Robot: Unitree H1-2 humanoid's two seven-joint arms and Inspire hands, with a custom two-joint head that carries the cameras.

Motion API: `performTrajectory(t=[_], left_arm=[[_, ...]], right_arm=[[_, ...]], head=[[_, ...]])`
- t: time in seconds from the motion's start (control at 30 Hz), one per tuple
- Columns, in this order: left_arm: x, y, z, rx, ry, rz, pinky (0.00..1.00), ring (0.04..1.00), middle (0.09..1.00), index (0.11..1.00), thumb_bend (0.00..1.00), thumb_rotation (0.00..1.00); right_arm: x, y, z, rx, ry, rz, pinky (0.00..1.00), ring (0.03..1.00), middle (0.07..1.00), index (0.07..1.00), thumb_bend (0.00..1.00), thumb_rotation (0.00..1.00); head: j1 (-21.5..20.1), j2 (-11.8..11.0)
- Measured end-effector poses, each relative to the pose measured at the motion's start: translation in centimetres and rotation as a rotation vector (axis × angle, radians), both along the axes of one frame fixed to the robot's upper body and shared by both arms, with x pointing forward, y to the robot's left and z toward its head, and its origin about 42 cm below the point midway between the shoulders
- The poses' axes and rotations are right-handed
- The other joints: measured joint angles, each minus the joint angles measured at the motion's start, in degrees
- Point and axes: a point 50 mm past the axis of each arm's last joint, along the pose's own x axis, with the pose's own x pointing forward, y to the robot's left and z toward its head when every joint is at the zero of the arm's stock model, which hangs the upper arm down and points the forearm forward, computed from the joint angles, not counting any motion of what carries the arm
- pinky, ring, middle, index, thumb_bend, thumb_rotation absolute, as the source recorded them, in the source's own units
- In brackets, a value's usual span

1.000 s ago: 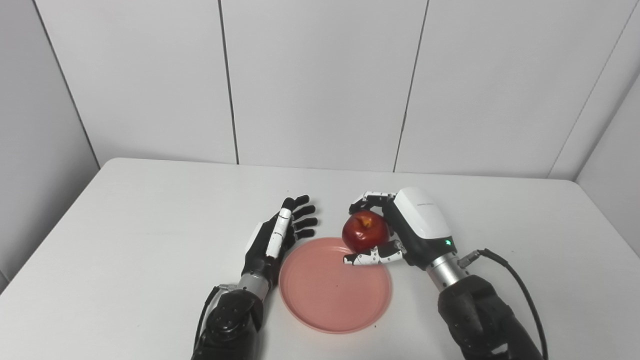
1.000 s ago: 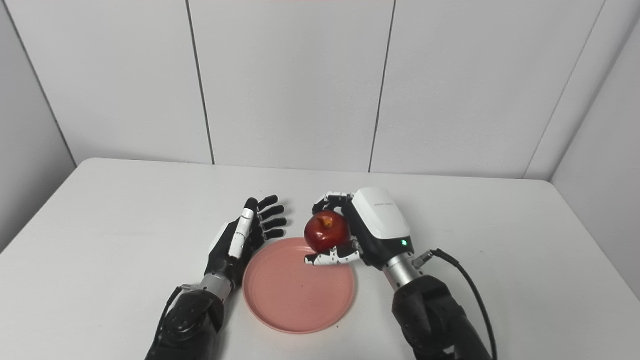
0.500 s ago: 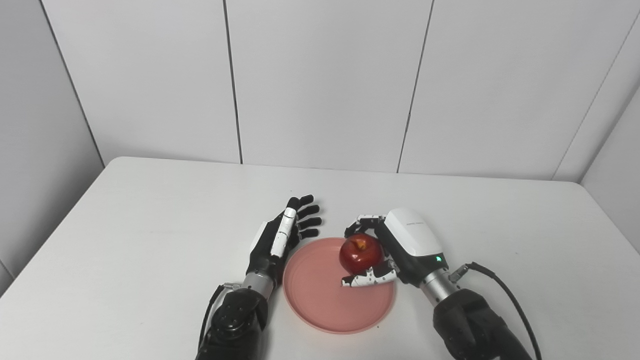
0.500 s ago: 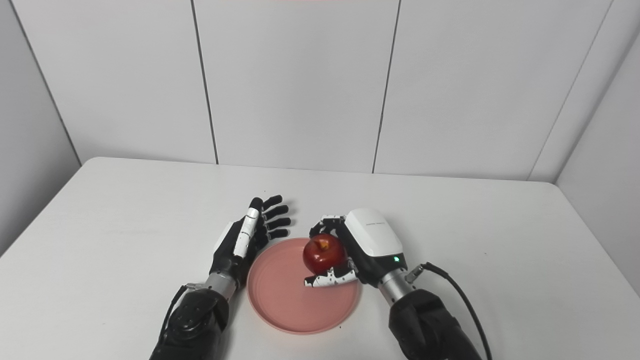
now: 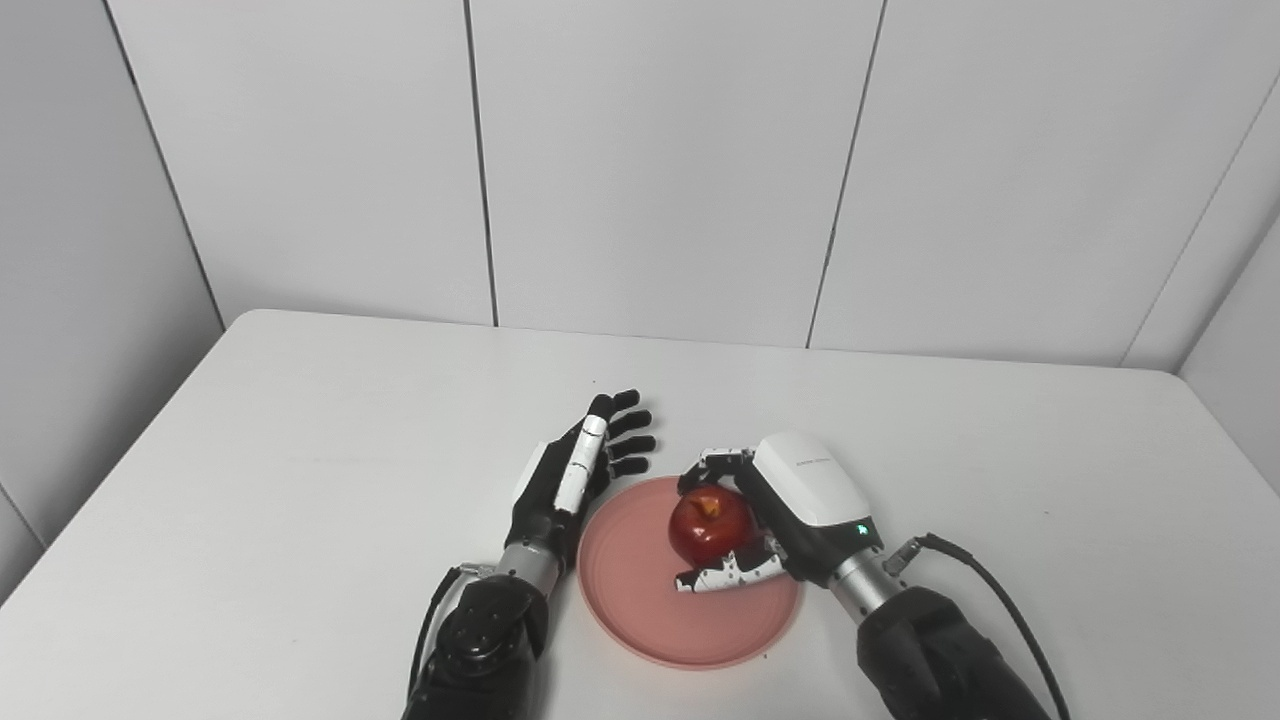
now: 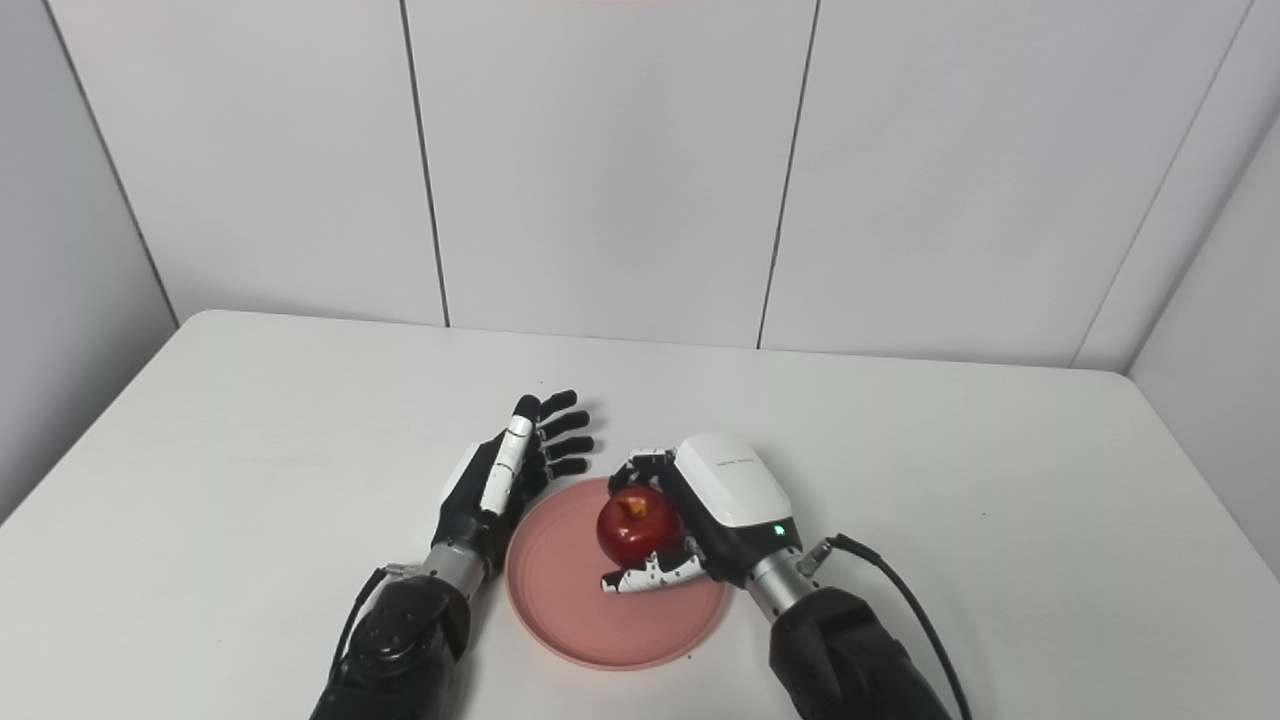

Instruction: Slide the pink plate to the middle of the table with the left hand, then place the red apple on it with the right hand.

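My right hand (image 5: 790, 505) grasps the red apple (image 5: 709, 525) over the pink plate (image 5: 640, 620) near the middle of the table (image 5: 300, 440).

My fingers and thumb wrap the apple, hiding its far and right sides; whether its base touches the plate, I cannot tell. My palm covers the plate's right rim, and both forearms are cut off at the bottom edge. My left hand (image 6: 495, 478) holds nothing, fingers spread, just beside the plate's left rim. Both eye views show about the same amount of the thumb under the apple; the left eye view shows the stem hollow more plainly.
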Motion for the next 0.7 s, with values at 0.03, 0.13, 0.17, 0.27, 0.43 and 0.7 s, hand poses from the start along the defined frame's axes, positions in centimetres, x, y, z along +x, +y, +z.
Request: performTrajectory(t=[0.03, 0.13, 0.17, 0.27, 0.43, 0.7], left_arm=[[0.00, -0.01, -0.01, 0.000, -0.001, 0.000, 0.75, 0.764, 0.818, 0.807, 0.71, 0.94], [0.00, -0.01, -0.05, -0.001, -0.003, 0.001, 0.75, 0.760, 0.815, 0.800, 0.71, 0.94], [0.00, -0.02, -0.05, -0.001, -0.003, 0.002, 0.75, 0.759, 0.814, 0.798, 0.71, 0.94], [0.00, -0.03, -0.04, -0.001, -0.004, 0.003, 0.73, 0.760, 0.814, 0.798, 0.70, 0.94], [-0.01, -0.06, -0.04, -0.001, -0.004, 0.002, 0.74, 0.765, 0.831, 0.806, 0.70, 0.95], [0.21, -0.20, -0.09, 0.002, -0.006, -0.005, 0.75, 0.781, 0.807, 0.804, 0.70, 0.96]], right_arm=[[0.00, 0.00, -0.02, 0.000, -0.001, 0.000, 0.15, 0.219, 0.319, 0.481, 0.50, 0.15], [0.03, 0.00, -0.09, 0.001, -0.001, 0.000, 0.15, 0.218, 0.317, 0.481, 0.50, 0.15], [0.04, -0.01, -0.10, 0.001, -0.003, 0.001, 0.15, 0.217, 0.316, 0.482, 0.50, 0.15], [0.06, -0.01, -0.12, 0.004, -0.003, 0.002, 0.15, 0.216, 0.312, 0.481, 0.50, 0.15], [0.04, 0.00, -0.08, 0.002, -0.002, 0.004, 0.17, 0.235, 0.336, 0.482, 0.50, 0.16], [-0.03, -0.10, 0.12, -0.014, 0.000, 0.014, 0.20, 0.279, 0.387, 0.531, 0.73, 0.58]], head=[[0.1, 0.0], [0.1, 0.0], [0.1, 0.0], [0.1, 0.0], [0.1, 0.0], [0.0, -0.2]])
